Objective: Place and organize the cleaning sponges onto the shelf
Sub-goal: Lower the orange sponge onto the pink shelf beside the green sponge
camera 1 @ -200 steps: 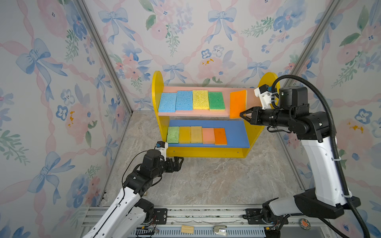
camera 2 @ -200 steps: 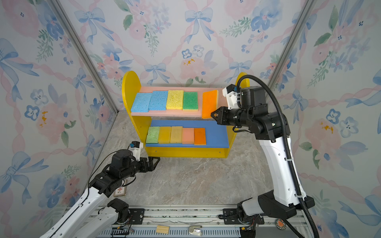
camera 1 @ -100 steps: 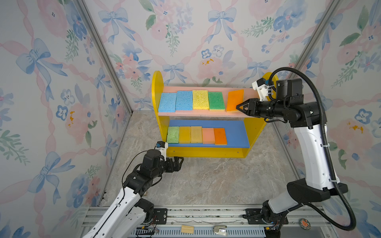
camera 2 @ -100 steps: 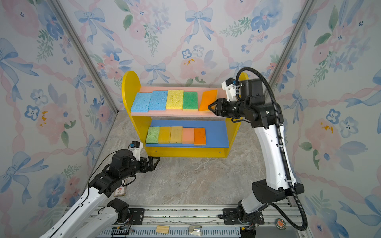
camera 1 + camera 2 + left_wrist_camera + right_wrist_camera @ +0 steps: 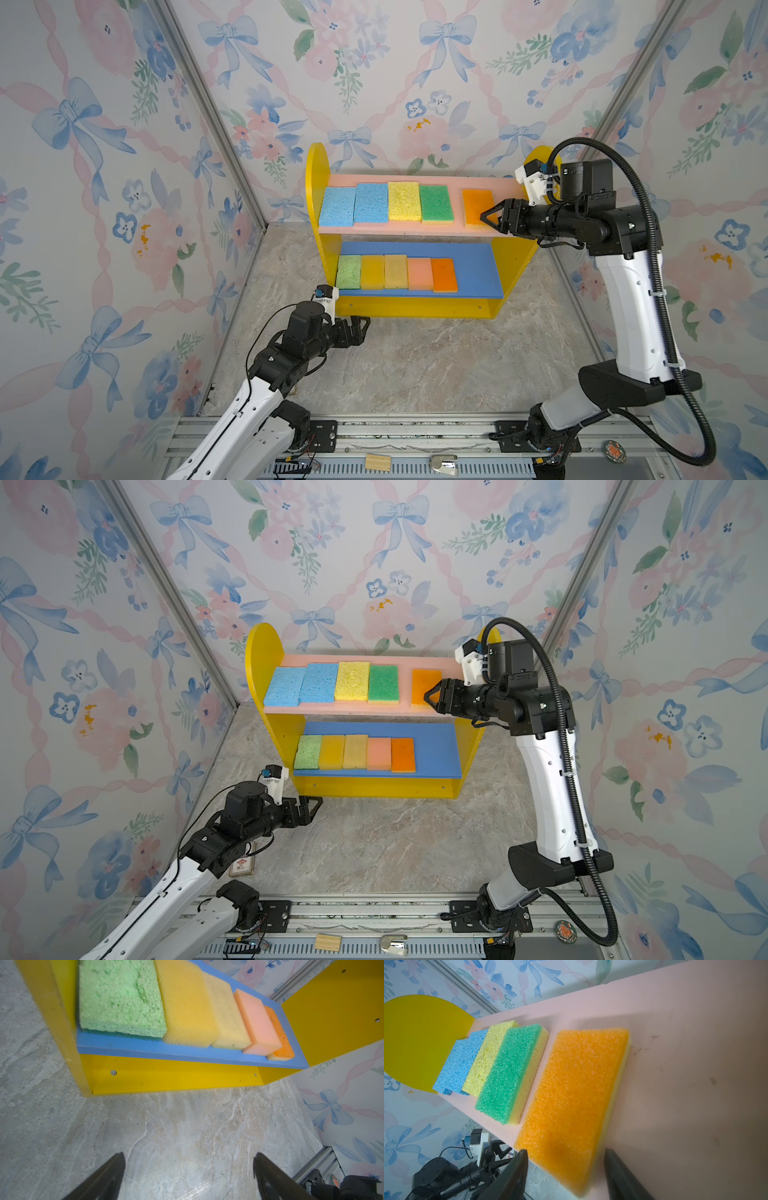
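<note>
Placement step, likely the last sponge. Orange sponge (image 5: 476, 203) lies flat, right of centre, on the pink upper board (image 5: 457, 183) of the shelf (image 5: 415, 307), a gap off the green sponge (image 5: 435, 203). Right gripper (image 5: 490, 216): jaws parted either side of its near end, gripping nothing. Next, I judge: back straight out without snagging foam, with the yellow side panel (image 5: 513, 257) close under the wrist. Left gripper (image 5: 359, 326): wide, empty, low at lower left. Five sponges lie on the blue lower board (image 5: 478, 270).

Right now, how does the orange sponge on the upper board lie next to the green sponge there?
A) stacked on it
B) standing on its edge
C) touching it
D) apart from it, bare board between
D: a strip of bare pink upper board shows between the orange sponge and the green sponge.
</note>
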Motion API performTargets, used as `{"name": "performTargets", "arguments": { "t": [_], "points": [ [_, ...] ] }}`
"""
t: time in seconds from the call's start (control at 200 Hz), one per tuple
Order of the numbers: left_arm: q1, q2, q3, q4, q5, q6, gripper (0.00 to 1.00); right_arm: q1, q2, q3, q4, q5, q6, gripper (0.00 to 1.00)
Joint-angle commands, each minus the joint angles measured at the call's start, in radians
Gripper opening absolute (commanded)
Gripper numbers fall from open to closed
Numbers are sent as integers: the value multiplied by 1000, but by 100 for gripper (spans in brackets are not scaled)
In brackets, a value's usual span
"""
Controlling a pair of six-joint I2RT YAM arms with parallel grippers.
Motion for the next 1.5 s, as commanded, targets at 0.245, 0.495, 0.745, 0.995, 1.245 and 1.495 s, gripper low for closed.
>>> {"name": "performTargets", "arguments": {
  "t": [0.245,0.495,0.745,0.995,1.245,1.495],
  "points": [
    [6,-18,-12,-5,-2,15,98,-8,53,57,1,16,-18,55],
    [5,-25,-12,-4,-1,15,98,7,63,44,29,6,-7,44],
    [6,-26,-13,-4,1,16,98,40,118,55,45,-6,4,42],
    [5,-25,-12,-4,3,16,98,58,120,55,40,-5,-11,41],
    [5,-23,-13,-4,2,17,98,60,88,28,28,-5,-32,40],
    [6,-25,-13,-5,1,14,98,64,74,10,21,-8,-32,40]
  ]
}}
